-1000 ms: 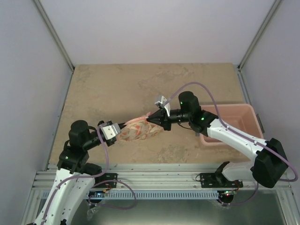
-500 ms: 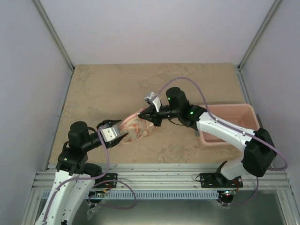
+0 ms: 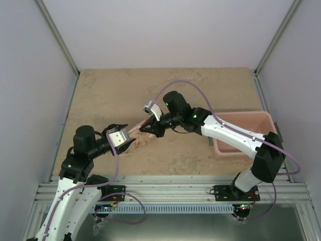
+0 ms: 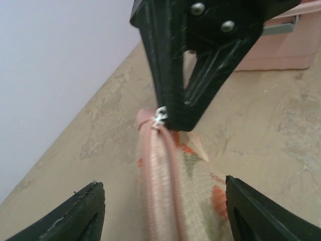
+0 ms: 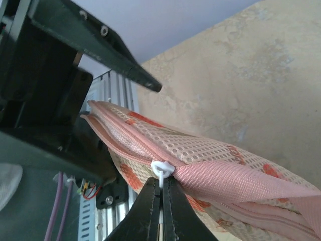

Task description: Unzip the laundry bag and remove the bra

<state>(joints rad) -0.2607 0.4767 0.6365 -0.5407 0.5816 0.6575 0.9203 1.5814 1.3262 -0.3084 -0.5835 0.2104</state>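
1. Far half of table (image 3: 115, 90): open, nothing in the way.
2. Bag (image 3: 139, 136) hangs near the front, left of centre.
3. Left gripper (image 3: 128, 136) jaws are spread astride the bag's near end.
4. Right gripper (image 3: 144, 128), pinched on the zip pull (image 5: 161, 168), blocks the far end. Its arm bars the right side.
5. Tub (image 3: 266, 116) fills the right edge.
6. Walls (image 3: 30, 75) box in the left, right and back.
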